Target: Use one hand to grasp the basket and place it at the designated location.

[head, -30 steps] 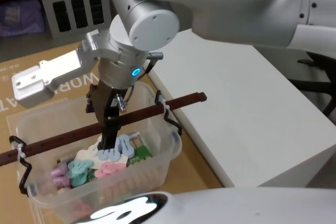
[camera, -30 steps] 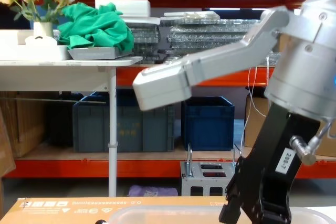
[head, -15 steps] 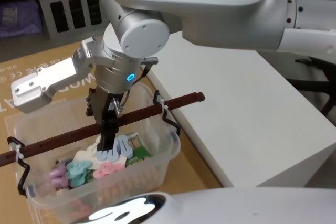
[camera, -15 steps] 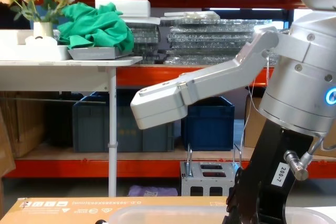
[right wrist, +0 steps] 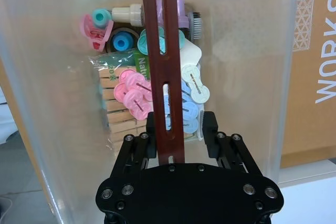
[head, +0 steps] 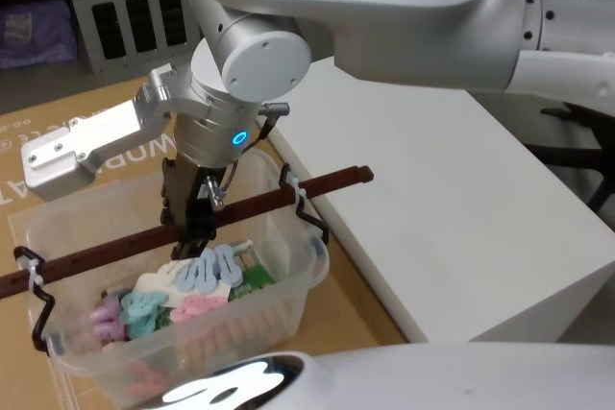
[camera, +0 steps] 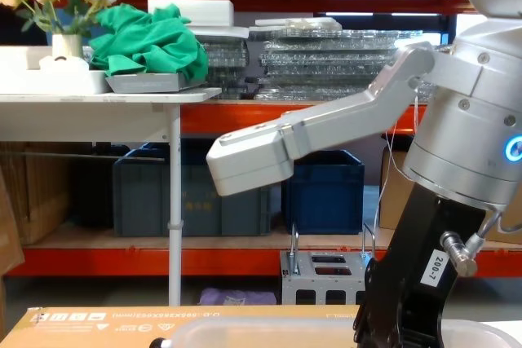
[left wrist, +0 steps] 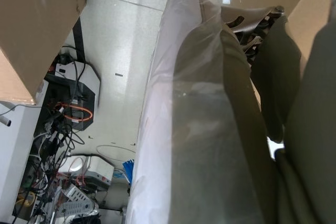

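1. Presently the right gripper [head: 197,223] reaches straight down from the right arm into the open top of the basket [head: 279,304], near the middle of the basket's length.
2. Jaws: in the right wrist view the right gripper [right wrist: 181,129] has one black jaw on either side of the reddish-brown bar handle [right wrist: 160,51], still open, with a gap on the right so that the bar is not clamped between them.
3. The bar handle [head: 327,182] runs across the top of the basket, overhangs the rim at both ends and is tied to black wire brackets [head: 312,218] at the rim.
4. Location: the basket is over a brown printed cardboard sheet [head: 58,122], just beside the edge of the white desk [head: 461,199] on the robot's right. Whether its base touches the cardboard cannot be told.
5. Contents: pink and blue plastic clips [right wrist: 134,95] and wooden pegs [right wrist: 118,114] lie on the bottom, under the bar.
6. A grey metal box with slots [head: 135,7] stands beyond the cardboard, well apart from the basket.
7. Chest view: the right gripper [camera: 400,315] descends behind the basket rim [camera: 245,328] at the lower edge; dark blue crates [camera: 326,189] sit on the shelf behind.
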{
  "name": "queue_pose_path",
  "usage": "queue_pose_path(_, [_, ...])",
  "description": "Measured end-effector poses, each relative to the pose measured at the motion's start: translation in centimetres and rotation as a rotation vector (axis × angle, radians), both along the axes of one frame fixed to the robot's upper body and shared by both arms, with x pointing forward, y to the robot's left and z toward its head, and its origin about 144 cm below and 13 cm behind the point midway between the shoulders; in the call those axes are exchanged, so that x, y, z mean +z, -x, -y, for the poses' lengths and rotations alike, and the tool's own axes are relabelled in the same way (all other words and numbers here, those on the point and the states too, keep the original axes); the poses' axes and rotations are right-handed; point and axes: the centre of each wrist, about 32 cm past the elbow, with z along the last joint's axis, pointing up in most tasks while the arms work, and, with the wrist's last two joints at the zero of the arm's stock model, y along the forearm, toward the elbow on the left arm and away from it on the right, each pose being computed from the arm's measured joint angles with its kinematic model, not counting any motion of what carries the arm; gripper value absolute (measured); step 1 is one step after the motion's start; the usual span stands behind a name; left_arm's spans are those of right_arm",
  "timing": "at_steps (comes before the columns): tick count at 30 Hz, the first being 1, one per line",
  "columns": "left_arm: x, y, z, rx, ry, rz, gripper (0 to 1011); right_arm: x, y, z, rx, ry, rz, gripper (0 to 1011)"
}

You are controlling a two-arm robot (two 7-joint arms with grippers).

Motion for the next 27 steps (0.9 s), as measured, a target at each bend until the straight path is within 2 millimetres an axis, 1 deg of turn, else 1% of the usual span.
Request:
queue_pose_path(1, [0.0,0.0,0.0,0.0,0.0,0.0,0,0.0,0.0,0.0,-0.001,-0.002,-0.001,497])
queue_pose_path(3, [0.0,0.0,0.0,0.0,0.0,0.0,0,0.0,-0.1,0.0,-0.002,-0.003,-0.002,446])
queue_pose_path(5, [0.0,0.0,0.0,0.0,0.0,0.0,0,0.0,-0.1,0.1,-0.002,-0.004,-0.002,362])
queue_pose_path(7, [0.0,0.0,0.0,0.0,0.0,0.0,0,0.0,-0.1,0.1,-0.005,-0.005,-0.005,322])
queue_pose_path(8, [0.0,0.0,0.0,0.0,0.0,0.0,0,0.0,-0.2,0.1,-0.008,-0.007,-0.008,266])
queue_pose_path(9, [0.0,0.0,0.0,0.0,0.0,0.0,0,0.0,-0.3,0.2,-0.009,-0.008,-0.009,250])
queue_pose_path(14, [0.0,0.0,0.0,0.0,0.0,0.0,0,0.3,-0.5,0.4,-0.012,-0.016,-0.018,241])
queue_pose_path(20, [0.0,0.0,0.0,0.0,0.0,0.0,0,1.2,-0.8,1.0,-0.023,-0.037,-0.023,241])
queue_pose_path(24, [0.0,0.0,0.0,0.0,0.0,0.0,0,2.2,-1.1,1.5,-0.04,-0.058,-0.028,241])
queue_pose_path(27, [0.0,0.0,0.0,0.0,0.0,0.0,0,3.3,-1.3,2.2,-0.066,-0.075,-0.026,241])
